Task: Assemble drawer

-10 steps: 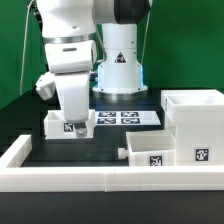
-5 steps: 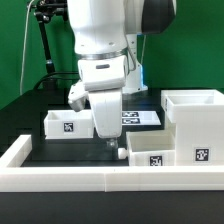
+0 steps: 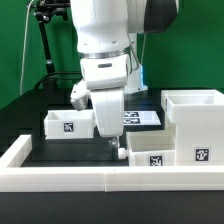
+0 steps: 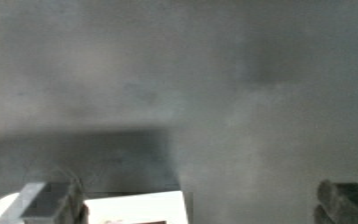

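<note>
1. As I look through the exterior view, the arm (image 3: 105, 40) fills the upper middle, its white body reaching down to the table (image 3: 30, 120).
2. From the centre of that view, the low white border wall (image 3: 60, 180) runs along 6 o'clock and up the 9 o'clock side.
3. I see the drawer housing (image 3: 197, 125), a tall white box open at the top, at about 3 o'clock, with a square tag on its front.
4. One knobbed tray (image 3: 150, 152) lies at about 5 o'clock, just beside the housing, knob toward the gripper.
5. I find the other tray (image 3: 66, 123) at about 9 o'clock.
6. The marker board (image 3: 140, 117) lies flat behind the arm.
7. The gripper (image 3: 113, 145) hangs between the trays with its fingers spread wide, holding nothing; in the wrist view its fingertips (image 4: 43, 200) stand far apart over the dark table, with a white corner which I cannot identify near one of them.
</note>
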Robot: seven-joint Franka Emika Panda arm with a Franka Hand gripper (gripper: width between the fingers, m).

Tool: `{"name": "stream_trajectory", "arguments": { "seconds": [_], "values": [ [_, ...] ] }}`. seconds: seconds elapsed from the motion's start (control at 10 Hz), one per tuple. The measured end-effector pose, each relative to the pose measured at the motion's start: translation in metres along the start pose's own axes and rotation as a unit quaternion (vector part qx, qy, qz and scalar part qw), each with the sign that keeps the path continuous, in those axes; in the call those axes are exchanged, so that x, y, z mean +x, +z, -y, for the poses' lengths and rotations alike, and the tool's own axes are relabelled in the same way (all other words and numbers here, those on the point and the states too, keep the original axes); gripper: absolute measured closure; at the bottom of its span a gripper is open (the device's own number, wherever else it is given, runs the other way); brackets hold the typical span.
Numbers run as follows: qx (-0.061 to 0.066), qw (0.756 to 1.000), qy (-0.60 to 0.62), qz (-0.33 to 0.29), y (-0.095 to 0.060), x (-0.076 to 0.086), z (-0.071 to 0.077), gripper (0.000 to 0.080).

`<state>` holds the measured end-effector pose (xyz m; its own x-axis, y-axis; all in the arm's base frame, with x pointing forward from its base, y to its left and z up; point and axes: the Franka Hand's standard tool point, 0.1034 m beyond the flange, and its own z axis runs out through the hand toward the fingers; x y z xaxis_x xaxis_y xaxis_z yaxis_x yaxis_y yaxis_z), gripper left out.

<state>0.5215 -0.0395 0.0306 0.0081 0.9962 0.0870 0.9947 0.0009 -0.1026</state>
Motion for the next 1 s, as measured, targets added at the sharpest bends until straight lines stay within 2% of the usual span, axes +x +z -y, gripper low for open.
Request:
{"name": "stream_trajectory", "arguments": {
  "seconds": [0.2, 0.3, 0.5, 0.8, 1.0],
  "values": [
    [0.001, 1.000, 0.000, 0.000, 0.001, 0.000, 0.000, 0.0151],
    [0.005, 1.000, -0.004, -0.002, 0.005, 0.004, 0.003, 0.0151],
    [0.012, 1.000, -0.005, -0.005, 0.005, 0.026, -0.001, 0.0151],
    [0.012, 1.000, 0.007, -0.005, 0.004, 0.049, -0.006, 0.0151],
    [0.013, 1.000, 0.013, -0.006, 0.005, 0.059, -0.006, 0.0151]
  ]
}}
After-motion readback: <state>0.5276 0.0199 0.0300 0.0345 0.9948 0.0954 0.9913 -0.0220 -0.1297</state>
